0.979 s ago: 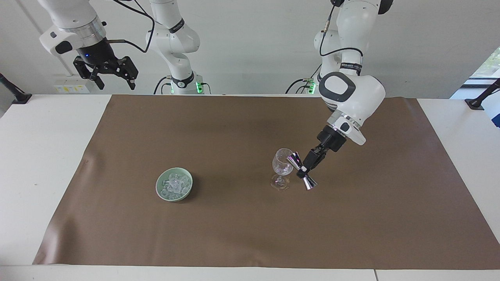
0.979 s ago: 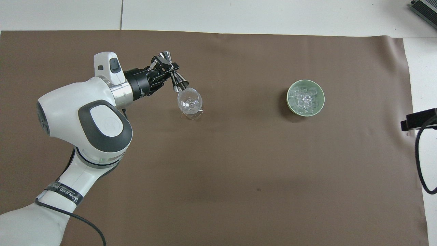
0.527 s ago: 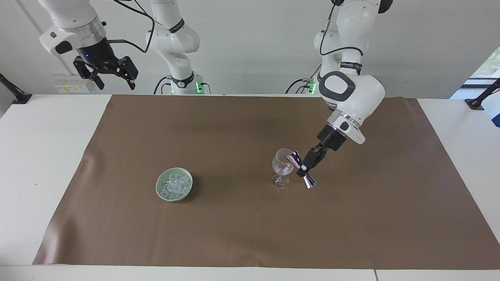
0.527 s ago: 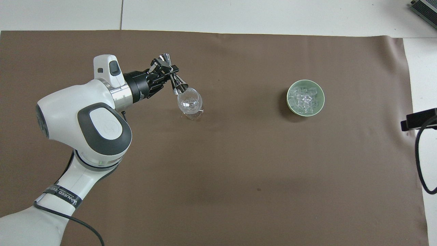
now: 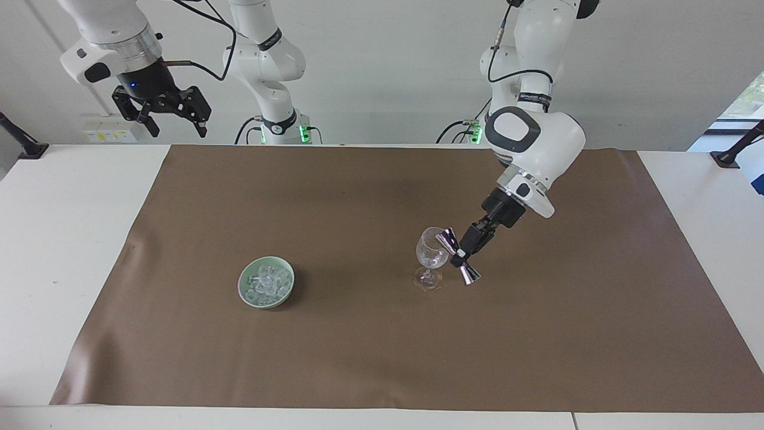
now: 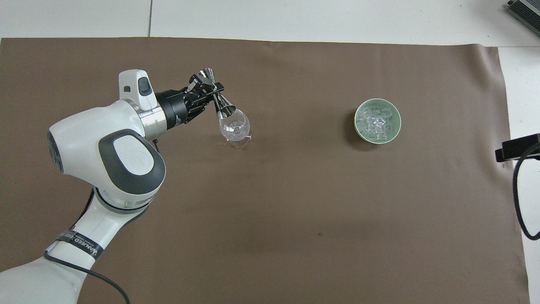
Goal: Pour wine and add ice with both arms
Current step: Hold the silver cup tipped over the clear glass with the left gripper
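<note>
Left gripper (image 5: 461, 258) clamps a tilted metal jigger (image 5: 458, 258) at the glass (image 5: 432, 249) rim mid-table, while the right gripper (image 5: 173, 122) waits spread wide above the table's corner.

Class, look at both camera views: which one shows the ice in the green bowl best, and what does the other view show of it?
The overhead view. It looks straight down into the green bowl, so the ice shows as separate clear chunks. The facing view sees the bowl slantwise, so its ice reads as one whitish heap.

overhead: right arm (image 6: 517, 147) mostly cut off | wine glass (image 5: 432, 251) contents perhaps liquid, unclear
</note>
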Robot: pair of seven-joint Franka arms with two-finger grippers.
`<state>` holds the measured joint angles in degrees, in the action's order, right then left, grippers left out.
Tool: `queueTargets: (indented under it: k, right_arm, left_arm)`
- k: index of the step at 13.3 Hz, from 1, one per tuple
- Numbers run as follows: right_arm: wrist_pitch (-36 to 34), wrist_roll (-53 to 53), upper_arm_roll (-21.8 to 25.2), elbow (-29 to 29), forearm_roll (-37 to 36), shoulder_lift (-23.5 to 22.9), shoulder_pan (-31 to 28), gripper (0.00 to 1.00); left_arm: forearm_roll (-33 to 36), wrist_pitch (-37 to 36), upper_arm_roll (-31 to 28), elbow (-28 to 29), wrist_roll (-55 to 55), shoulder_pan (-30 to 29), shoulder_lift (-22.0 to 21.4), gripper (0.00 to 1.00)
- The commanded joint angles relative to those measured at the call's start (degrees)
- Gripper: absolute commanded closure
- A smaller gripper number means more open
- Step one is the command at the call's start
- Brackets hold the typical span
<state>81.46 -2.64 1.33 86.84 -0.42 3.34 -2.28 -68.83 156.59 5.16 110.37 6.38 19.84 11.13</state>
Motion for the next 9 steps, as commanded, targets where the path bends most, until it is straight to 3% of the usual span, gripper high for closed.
queueTargets:
  k: [1,9]
  right_arm:
    - [0.5,0.6,0.0,0.7,0.6,0.7,0.0,0.0]
    - [0.5,0.6,0.0,0.7,0.6,0.7,0.0,0.0]
  left_arm:
    - [-1.2,1.0,-0.7,2.0,-1.1,1.0,-1.9,1.0]
    - [-1.1,1.8,-0.7,2.0,-2.0,1.2,-1.9,1.0]
